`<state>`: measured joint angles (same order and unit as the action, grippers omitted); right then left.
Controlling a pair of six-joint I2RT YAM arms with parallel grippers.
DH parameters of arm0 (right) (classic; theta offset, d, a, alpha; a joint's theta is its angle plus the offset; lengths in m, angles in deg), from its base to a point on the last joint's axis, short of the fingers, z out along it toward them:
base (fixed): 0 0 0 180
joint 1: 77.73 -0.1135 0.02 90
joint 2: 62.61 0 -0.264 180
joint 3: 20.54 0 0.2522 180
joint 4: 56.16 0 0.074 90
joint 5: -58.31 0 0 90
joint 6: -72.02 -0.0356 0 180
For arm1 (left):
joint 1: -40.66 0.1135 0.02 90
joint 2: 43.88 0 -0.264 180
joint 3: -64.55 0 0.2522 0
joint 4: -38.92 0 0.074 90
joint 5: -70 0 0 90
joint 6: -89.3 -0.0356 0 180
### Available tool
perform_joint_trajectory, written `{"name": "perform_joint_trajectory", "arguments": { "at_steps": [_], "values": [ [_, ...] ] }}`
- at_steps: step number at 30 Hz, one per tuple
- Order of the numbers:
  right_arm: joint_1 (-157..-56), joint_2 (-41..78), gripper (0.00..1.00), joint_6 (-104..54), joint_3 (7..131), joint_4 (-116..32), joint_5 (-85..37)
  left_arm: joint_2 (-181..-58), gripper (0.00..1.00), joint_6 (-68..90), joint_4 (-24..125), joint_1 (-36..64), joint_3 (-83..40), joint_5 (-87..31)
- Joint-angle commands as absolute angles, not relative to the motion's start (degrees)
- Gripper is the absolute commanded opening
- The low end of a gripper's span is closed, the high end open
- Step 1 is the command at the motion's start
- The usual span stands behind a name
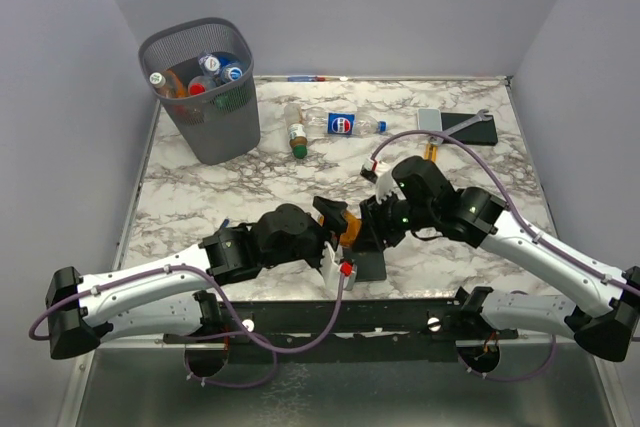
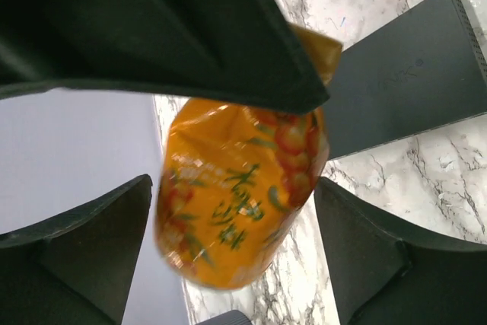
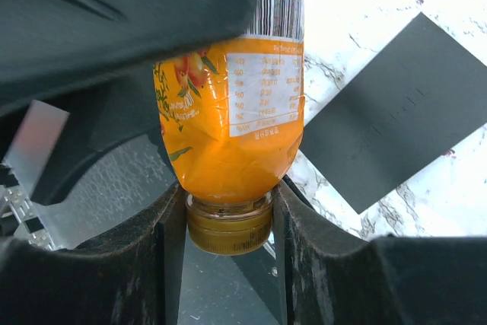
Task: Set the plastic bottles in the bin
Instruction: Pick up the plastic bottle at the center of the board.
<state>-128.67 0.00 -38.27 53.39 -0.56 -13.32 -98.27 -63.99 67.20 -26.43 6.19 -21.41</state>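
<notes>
An orange bottle [image 1: 350, 230] with a printed label hangs above the table's front middle, between both grippers. My right gripper [image 1: 374, 225] is shut on its amber cap [image 3: 229, 227], fingers pressed on both sides of the neck. My left gripper [image 1: 334, 219] stands open around the bottle's body [image 2: 237, 195], with a gap on each side of it. The dark mesh bin [image 1: 214, 129] stands at the far left with several bottles [image 1: 214, 73] inside. A clear bottle with a blue label [image 1: 345, 125] and a small amber bottle [image 1: 296, 135] lie right of the bin.
A flat black slab [image 1: 369, 266] lies under the grippers, also seen in the wrist views [image 2: 411, 89] [image 3: 396, 119]. A red cable connector [image 1: 346, 269] shows by the left arm. A grey slab [image 1: 432, 119], a wrench [image 1: 472, 124] and an orange-handled screwdriver [image 1: 430, 151] lie at the far right.
</notes>
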Motion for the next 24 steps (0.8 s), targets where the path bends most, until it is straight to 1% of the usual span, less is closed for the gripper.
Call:
{"name": "perform_joint_trajectory", "arguments": {
  "at_steps": [1, 5, 6, 10, 12, 13, 14, 15, 16, 18, 20, 22, 24],
  "values": [
    [-128.97, 0.39, 0.30, -36.80, 56.82, 0.67, -10.04, -99.65, 0.85, -64.68, 66.13, -27.11, 4.34, -20.44],
    [-128.97, 0.24, 0.30, -36.72, 57.59, 1.17, -9.71, -100.64, 0.76, -63.99, 65.98, -27.17, 3.96, -18.29],
    [-128.97, 0.24, 0.30, -36.73, 57.75, 1.19, -9.60, -100.85, 0.72, -63.72, 65.82, -27.26, 3.87, -18.02],
    [-128.98, 0.05, 0.31, -36.79, 58.86, 1.57, -9.24, -100.65, 0.45, -62.46, 63.87, -27.28, 4.28, -17.63],
    [-128.98, -0.14, 0.34, -37.00, 59.64, 1.82, -9.33, -100.12, 0.41, -61.69, 62.41, -27.36, 4.74, -17.80],
    [-128.97, -0.26, 0.41, -37.16, 60.18, 1.96, -9.46, -99.94, 0.40, -61.12, 61.85, -27.37, 4.82, -17.99],
    [-128.97, -0.48, 0.51, -37.43, 60.72, 1.98, -9.58, -99.86, 0.39, -60.54, 61.45, -27.37, 4.89, -18.12],
    [-128.97, -0.75, 0.65, -37.63, 61.44, 1.92, -9.69, -99.79, 0.39, -59.77, 61.20, -27.37, 4.92, -18.15],
    [-128.97, -1.11, 0.76, -37.85, 62.21, 1.91, -10.09, -99.71, 0.39, -58.85, 60.96, -27.37, 4.90, -18.22],
    [-128.97, -2.35, 0.89, -38.49, 64.14, 1.66, -12.23, -99.60, 0.39, -55.55, 60.59, -27.30, 4.68, -18.51],
    [-128.97, -4.81, 0.95, -38.55, 65.81, 0.55, -15.75, -99.44, 0.35, -50.01, 59.77, -27.37, 4.40, -19.58],
    [-128.97, -9.09, 0.97, -38.93, 65.64, -2.62, -21.41, -99.34, 0.31, -42.44, 57.79, -27.30, 4.51, -22.05],
    [-128.97, -14.82, 0.98, -39.19, 62.48, -8.48, -27.04, -99.18, 0.27, -33.19, 53.89, -27.37, 5.25, -24.08]
  ]
}}
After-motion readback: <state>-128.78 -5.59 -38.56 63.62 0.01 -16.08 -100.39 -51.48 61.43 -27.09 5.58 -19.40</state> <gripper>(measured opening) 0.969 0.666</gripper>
